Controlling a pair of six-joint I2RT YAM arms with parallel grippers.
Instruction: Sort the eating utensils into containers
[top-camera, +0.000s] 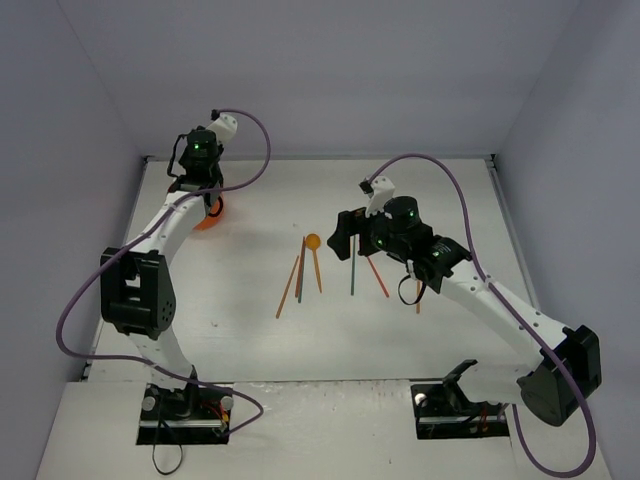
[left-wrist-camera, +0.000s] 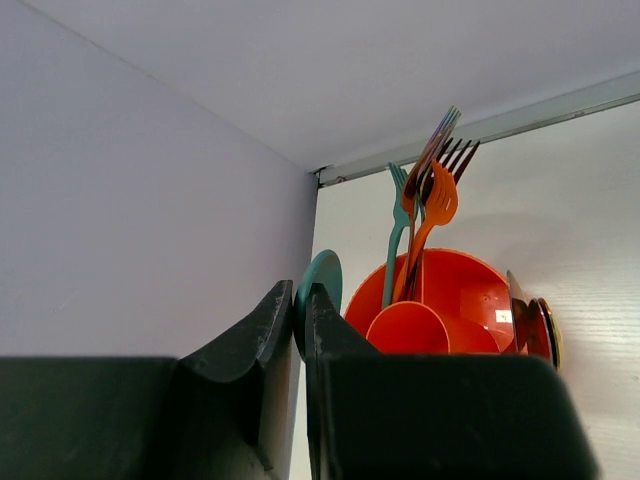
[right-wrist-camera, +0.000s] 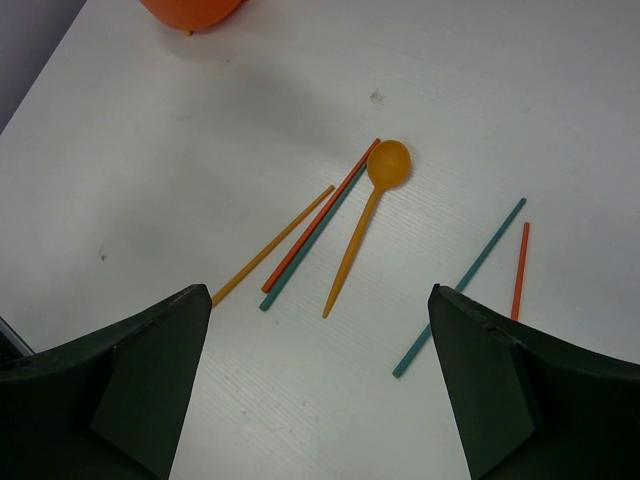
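My right pincer (right-wrist-camera: 318, 292), released wide and the nearer one, hangs high up, to the right of the slim orange plastic spoon (right-wrist-camera: 362, 225), bowl pointing away.

— What closes the place in?
— A plain back wall (top-camera: 320, 70), with a left wall (top-camera: 50, 150) and a right wall (top-camera: 590, 120) in the same pale grey-lilac.
— And underneath?
— A white surface (top-camera: 250, 340) with a faint wood grain and a few small dark specks. A metal strip (top-camera: 320, 157) runs along its far edge. The light is soft and even.
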